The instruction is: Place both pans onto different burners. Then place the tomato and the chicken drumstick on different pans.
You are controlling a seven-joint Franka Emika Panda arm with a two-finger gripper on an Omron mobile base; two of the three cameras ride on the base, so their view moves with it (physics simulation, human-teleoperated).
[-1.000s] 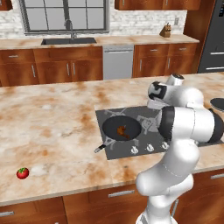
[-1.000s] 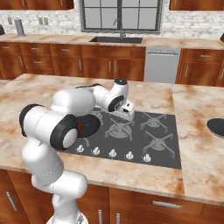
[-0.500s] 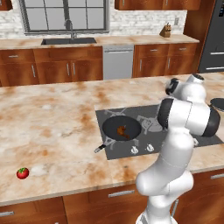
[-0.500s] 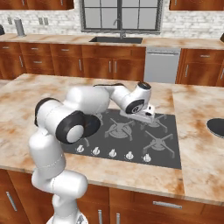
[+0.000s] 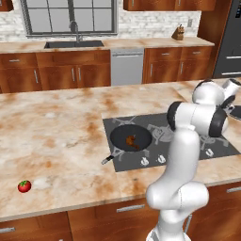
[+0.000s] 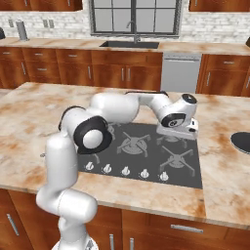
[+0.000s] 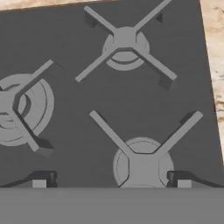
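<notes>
One black pan (image 5: pixel 131 138) sits on the cooktop's (image 5: pixel 155 123) front left burner, its handle pointing toward the island's front edge. The brown chicken drumstick (image 5: pixel 131 140) lies inside it. The other pan (image 6: pixel 241 141) rests on the marble to the right of the cooktop (image 6: pixel 146 161), cut by the frame's edge. The red tomato (image 5: pixel 24 186) lies on the counter far to the left. My gripper (image 6: pixel 178 135) hangs open and empty over the right-hand burners (image 7: pixel 142 162). Its fingertips (image 7: pixel 43 179) stand wide apart in the hand view.
A row of white knobs (image 6: pixel 125 171) lines the cooktop's front edge. Marble counter (image 5: pixel 61 136) spreads to the left of the cooktop. Behind the island run a sink (image 5: pixel 73 44) and wooden cabinets (image 5: pixel 70 75). My own arm (image 6: pixel 112 110) arches across the left burners.
My arm has swung to the right across the cooktop, from above the middle burner to the right-hand burners. The gripper stays open; both pans, drumstick and tomato have not moved.
</notes>
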